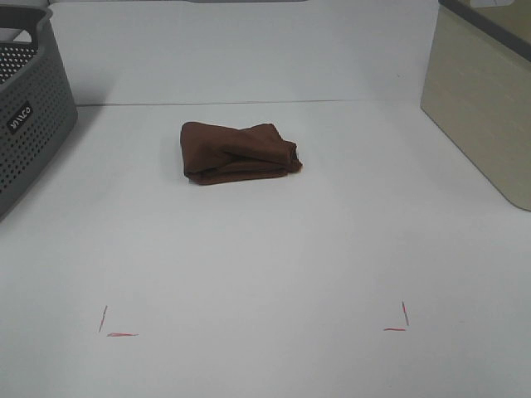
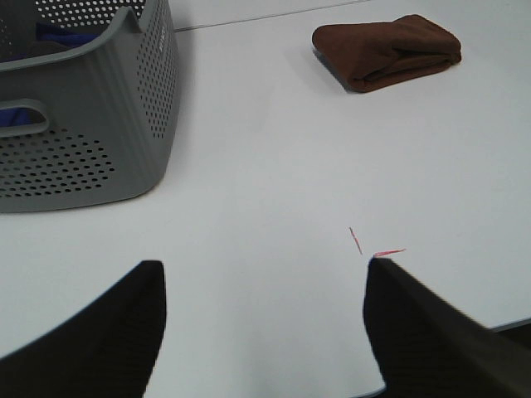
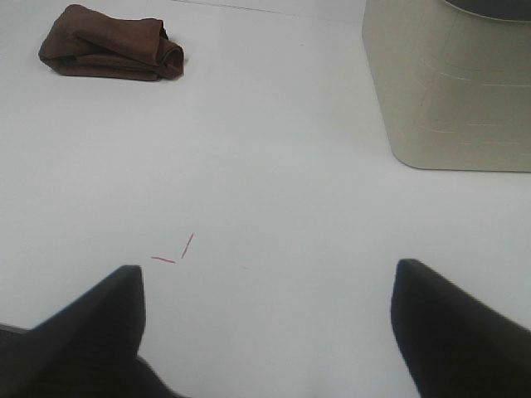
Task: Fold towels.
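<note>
White, matte and unpatterned, the counter [image 1: 265, 249] fills every view, and a white back wall [image 1: 249, 50] meets it along a thin seam. Two pairs of short red corner marks are drawn on the counter: one pair [image 1: 116, 327] lies just ahead of the left end effector [image 2: 261, 332], the other [image 1: 398, 322] just ahead of the right end effector [image 3: 265, 332]. Both end effectors hang over the near edge of the counter with their dark fingers spread wide apart and nothing between them.

The dark reddish-brown towel [image 1: 239, 152] lies folded into a compact bundle, well ahead of both end effectors and touching neither. A grey perforated laundry basket [image 1: 29, 124] stands to the outer side of the left end effector; a small dark label [image 1: 19, 116] on its wall carries white lettering that cannot be read with certainty. A beige bin [image 1: 481, 108] stands to the outer side of the right end effector.
</note>
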